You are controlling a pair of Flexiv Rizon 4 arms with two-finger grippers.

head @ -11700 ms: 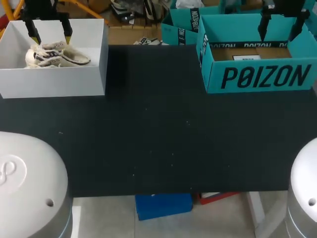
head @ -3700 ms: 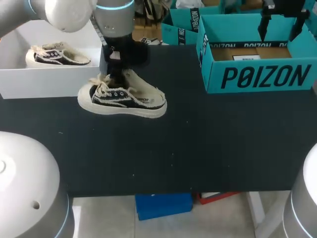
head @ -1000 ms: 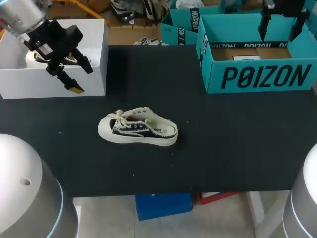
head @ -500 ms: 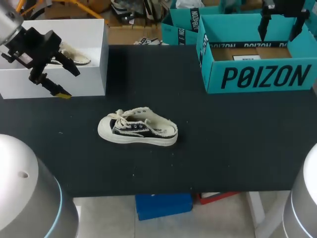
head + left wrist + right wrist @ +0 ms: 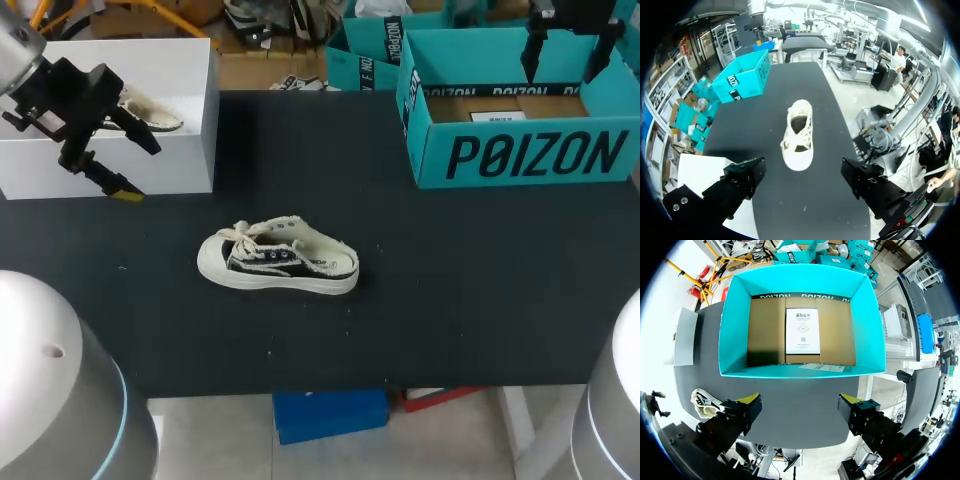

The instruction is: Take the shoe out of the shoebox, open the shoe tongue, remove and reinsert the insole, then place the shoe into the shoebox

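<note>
left hand [image 5: 140,170] wide and empty, right hand [image 5: 565,68] wide, boxed shoe [image 5: 158,122] partly hidden

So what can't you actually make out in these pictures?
Insole: head view, inside the shoe, hidden by its upper; dark in the left wrist view.
Second shoe: head view, mostly behind the left gripper.
Label in the teal box: right wrist view, print too small.

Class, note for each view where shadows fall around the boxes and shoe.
Head view: the white box shades the table at its right. Right wrist view: the teal box darkens inside towards one wall. Left wrist view: the shoe casts hardly any shadow.
</note>
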